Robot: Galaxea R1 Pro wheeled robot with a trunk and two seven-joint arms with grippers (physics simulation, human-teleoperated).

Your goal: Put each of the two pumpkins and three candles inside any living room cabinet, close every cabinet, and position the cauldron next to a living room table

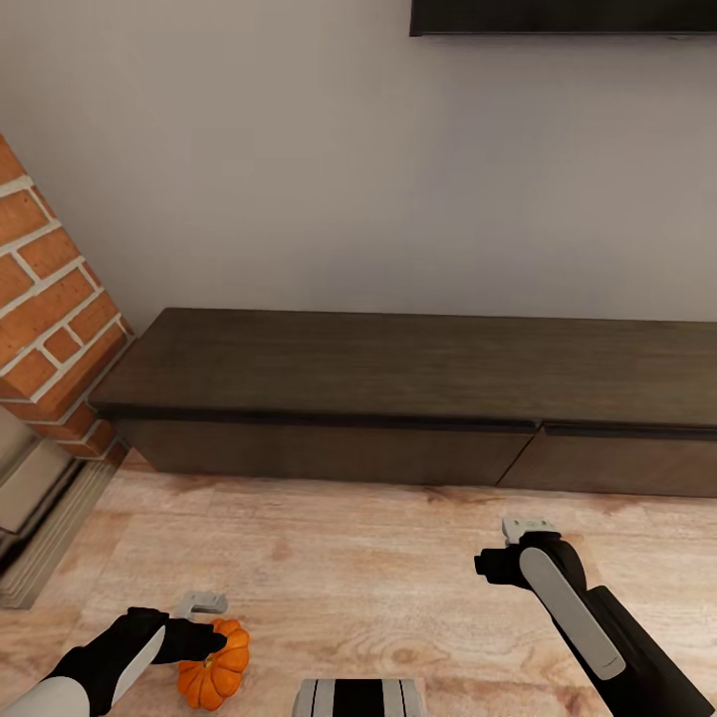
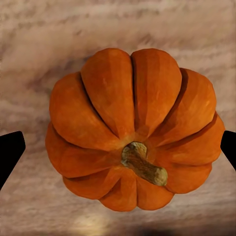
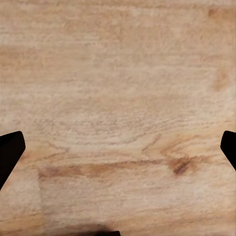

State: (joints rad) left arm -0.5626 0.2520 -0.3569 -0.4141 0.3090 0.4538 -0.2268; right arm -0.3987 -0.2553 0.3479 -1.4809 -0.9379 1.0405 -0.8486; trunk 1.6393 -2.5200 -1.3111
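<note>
A Galaxea R1 Pro robot faces a long, low dark brown cabinet (image 1: 398,398) in a simulated living room, its left end effector (image 1: 199,622) poised directly above a small orange pumpkin (image 1: 214,672) that sits on the light wooden floor (image 1: 349,568) near the robot's base. In the left wrist view the ribbed pumpkin (image 2: 132,130) lies centred between the two dark fingertips (image 2: 10,155), stem up, with wood grain visible on both sides of it; the fingers stand spread wide at the edges of the frame and do not touch the fruit, a placement that reads as alignment for a top-down grasp. The right end effector (image 1: 528,533) hangs over bare floorboards closer to the cabinet, likewise spread apart and holding nothing, as its wrist camera shows plain planks (image 3: 118,113) between the fingertips (image 3: 11,150); it appears to be kept free, perhaps to deal with a drawer front. The cabinet stands against the pale wall (image 1: 378,169), beside a red brick fireplace surround (image 1: 50,299) and beneath the lower edge of a dark wall-mounted screen (image 1: 563,15); its two visible flat fronts are shut, with no handles. Judging by the scene, the pumpkin has yet to be picked up and stowed, and a front must be opened before anything goes inside.
</note>
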